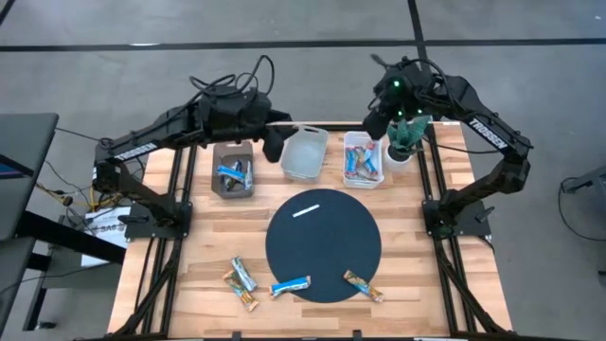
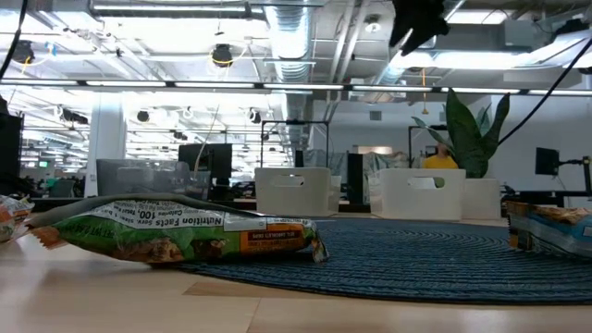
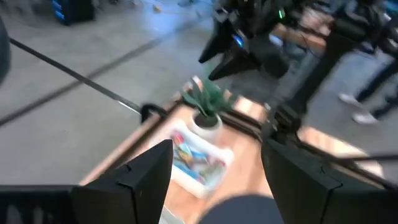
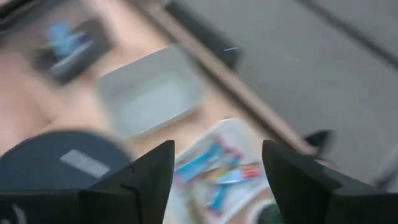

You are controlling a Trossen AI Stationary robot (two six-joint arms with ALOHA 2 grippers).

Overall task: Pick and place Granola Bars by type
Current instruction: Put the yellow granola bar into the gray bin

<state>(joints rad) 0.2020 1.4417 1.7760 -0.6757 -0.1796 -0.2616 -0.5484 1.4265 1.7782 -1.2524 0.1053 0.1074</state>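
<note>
We're partway through — granola bars already sit in the dark bin [image 1: 232, 173] and white bin [image 1: 364, 159], four remain loose [image 1: 291, 285] around the round mat [image 1: 323, 244], and left gripper [image 1: 274, 145] and right gripper [image 1: 377, 121] hover open, empty.

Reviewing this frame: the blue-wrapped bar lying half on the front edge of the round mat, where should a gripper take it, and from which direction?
Grip the blue-wrapped bar across its narrow middle, coming straight down from above. It lies flat and long, left to right, partly on the dark round mat, so the fingers should close over its short width. Its ends are crimped and thin. Nothing else crowds its long sides.
</note>
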